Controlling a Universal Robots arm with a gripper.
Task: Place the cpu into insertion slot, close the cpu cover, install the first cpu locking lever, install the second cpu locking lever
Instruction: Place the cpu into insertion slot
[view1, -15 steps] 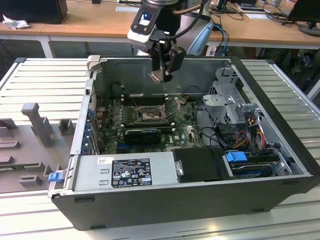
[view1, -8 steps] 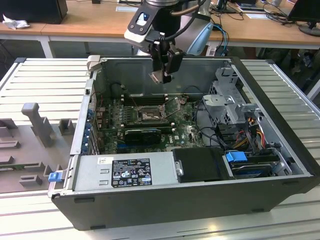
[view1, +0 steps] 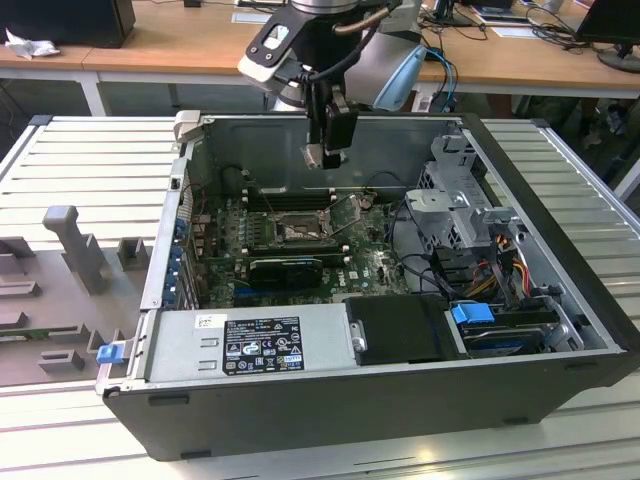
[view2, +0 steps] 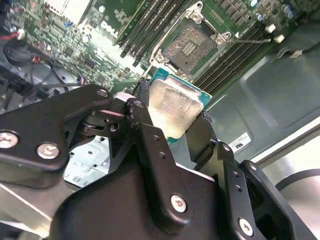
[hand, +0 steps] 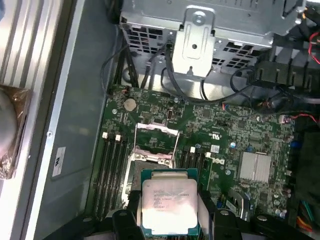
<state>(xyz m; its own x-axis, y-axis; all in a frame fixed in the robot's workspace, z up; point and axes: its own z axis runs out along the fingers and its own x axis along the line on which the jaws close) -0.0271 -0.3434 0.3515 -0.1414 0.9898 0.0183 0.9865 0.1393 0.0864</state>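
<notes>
Open PC case (view1: 400, 410) w/ green circuit board (view1: 372, 268) inside. Above the board hangs the gripper (view1: 326, 152), jaws clamped on opp. edges of the cpu (view2: 172, 107). The cpu is in mid-air, apart from the insertion slot (view2: 189, 46), whose pin field lies bare.

Room straight above socket (hand: 150, 162) open; raised cover (hand: 156, 137) at one edge, memory slots (hand: 112, 170) flanking, cables (hand: 200, 95) at board's edge by drive cage (hand: 200, 35).

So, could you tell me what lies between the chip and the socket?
Nothing but air: in the second wrist view the chip in the gripper hangs clear of the open socket.
</notes>
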